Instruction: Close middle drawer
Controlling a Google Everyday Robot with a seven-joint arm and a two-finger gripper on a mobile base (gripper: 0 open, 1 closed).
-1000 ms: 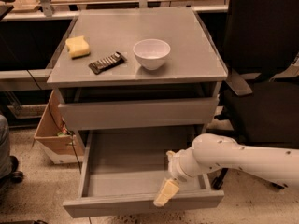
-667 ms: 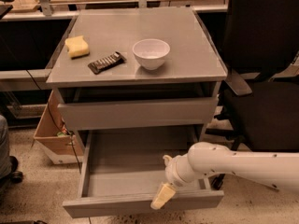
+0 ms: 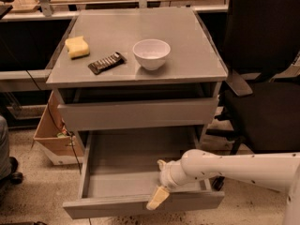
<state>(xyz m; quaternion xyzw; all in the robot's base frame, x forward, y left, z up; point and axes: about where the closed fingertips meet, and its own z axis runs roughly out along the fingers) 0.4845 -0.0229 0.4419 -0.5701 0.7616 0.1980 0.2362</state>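
Observation:
The middle drawer (image 3: 140,204) is pulled far out of the grey cabinet (image 3: 140,114), and its bare grey inside shows. Its plain flat front faces the lower edge of the view. My gripper (image 3: 158,196), at the end of the white arm (image 3: 234,168) that comes in from the right, sits at the drawer's front panel, right of its middle, and hangs over the top edge. The taller uppermost drawer front (image 3: 138,115) stands almost flush with the cabinet. The lowest drawer is hidden.
On the cabinet top stand a white bowl (image 3: 151,53), a dark snack bar (image 3: 107,62) and a yellow sponge (image 3: 77,47). A black office chair (image 3: 262,93) stands close on the right. A cardboard box (image 3: 52,135) sits on the floor at the left.
My gripper and arm have shifted a little left and down along the drawer's front edge. The drawer has not visibly moved.

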